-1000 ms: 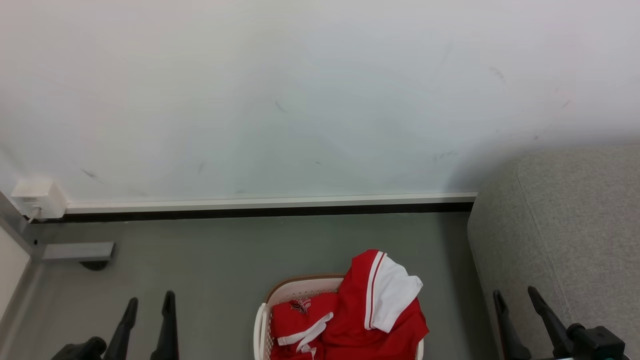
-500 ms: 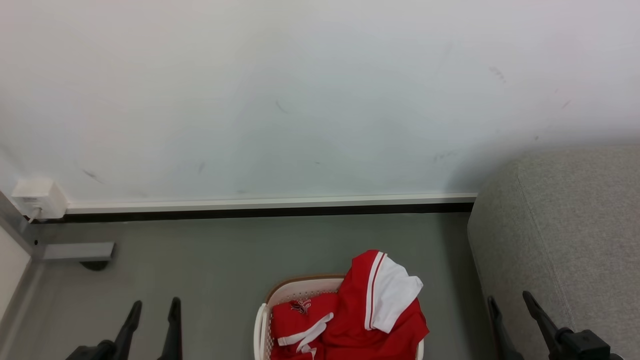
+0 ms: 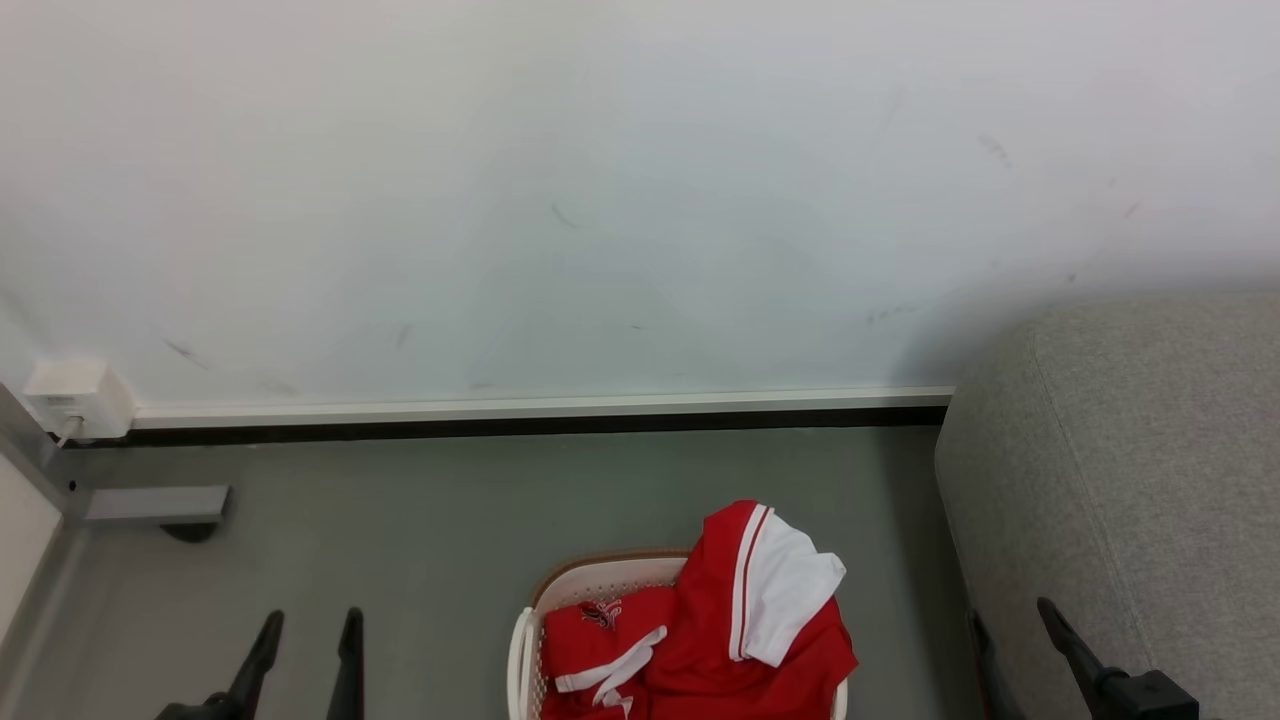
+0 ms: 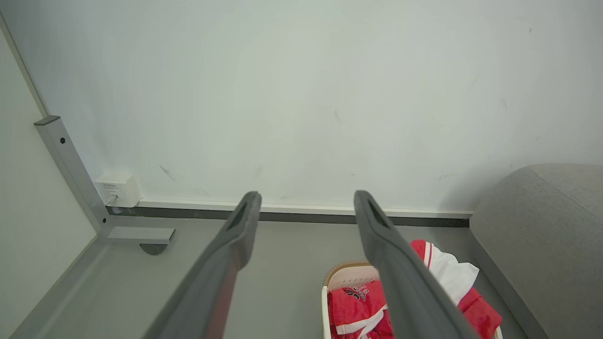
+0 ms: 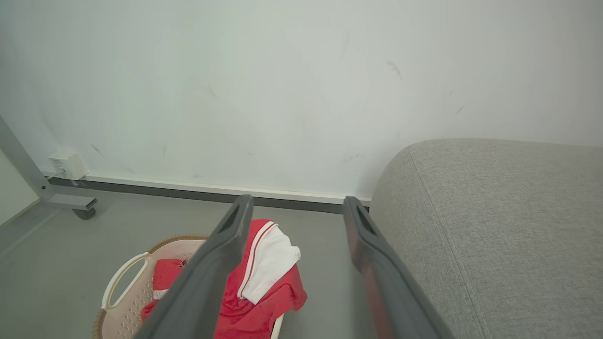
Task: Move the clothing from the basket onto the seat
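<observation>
Bright red clothing (image 3: pixel 700 640) with a white sleeve (image 3: pixel 785 590) fills the white basket (image 3: pixel 590 578) on the grey floor at the bottom centre of the head view. The grey sofa seat (image 3: pixel 1150 480) stands right of the basket. My left gripper (image 3: pixel 308 622) is open at the lower left, well apart from the basket. At the lower right my right gripper (image 3: pixel 1012 612) is open beside the sofa's edge. The left wrist view looks past the open left gripper (image 4: pixel 305 200) at the clothing (image 4: pixel 348 306). Through the right wrist view the clothing (image 5: pixel 264 287) drapes over the basket (image 5: pixel 127 282) beside the seat (image 5: pixel 494 226).
A white wall (image 3: pixel 600 180) with a baseboard (image 3: pixel 540 408) runs behind the basket. A white outlet box (image 3: pixel 75 395) and a grey metal frame foot (image 3: pixel 150 503) stand at the left. Grey floor (image 3: pixel 450 520) lies open between the wall and the basket.
Both grippers have dropped lower in the head view, the left shifting slightly right and the right slightly left. The basket and clothing have not moved.
</observation>
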